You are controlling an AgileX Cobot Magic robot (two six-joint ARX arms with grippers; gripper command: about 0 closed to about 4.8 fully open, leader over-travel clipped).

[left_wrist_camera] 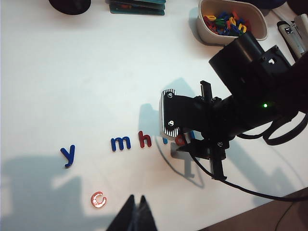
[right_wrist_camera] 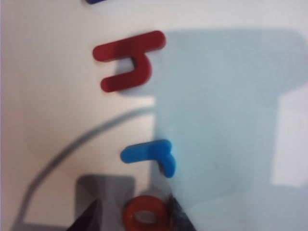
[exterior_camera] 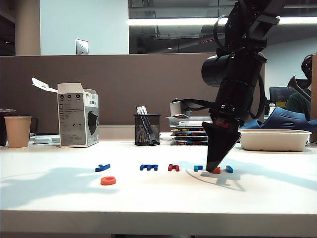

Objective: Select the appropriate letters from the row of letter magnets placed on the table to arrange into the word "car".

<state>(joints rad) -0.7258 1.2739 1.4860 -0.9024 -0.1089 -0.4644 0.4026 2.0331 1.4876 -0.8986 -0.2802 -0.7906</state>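
so the orange "c" [exterior_camera: 108, 181] is sitting on its own in front of the row of letter magnets [exterior_camera: 148, 167], nearer the table's [exterior_camera: 158, 208] front edge, which to me looks like the spot where the word starts, so the "c" part seems done. right gripper [exterior_camera: 214, 168] is pointed straight down near the right end of the row with its tips on or right at the orange-red "a" [right_wrist_camera: 144, 214]; in the right wrist view the dark fingertips [right_wrist_camera: 86, 219] sit either side of that letter, so i'd guess it's either about to pinch it or just letting go. honestly can't tell how wide the jaws are or if it's actually got hold of it, too close and blurry. light blue "r" [right_wrist_camera: 149, 155] lies just beside the "a", untouched, with the red "h" [right_wrist_camera: 129, 60] next along the row, then the dark blue "m" [left_wrist_camera: 120, 143] and "y" [left_wrist_camera: 69, 155]. left gripper [left_wrist_camera: 136, 211] hangs back over the near edge, pinched shut on nothing, probably just staying clear. surface is plain smooth white with big soft shadows. office-y room: paper cup [exterior_camera: 18, 131], a carton [exterior_camera: 77, 115], mesh pen holder [exterior_camera: 147, 130], a white tray [exterior_camera: 274, 140], brown partition behind.
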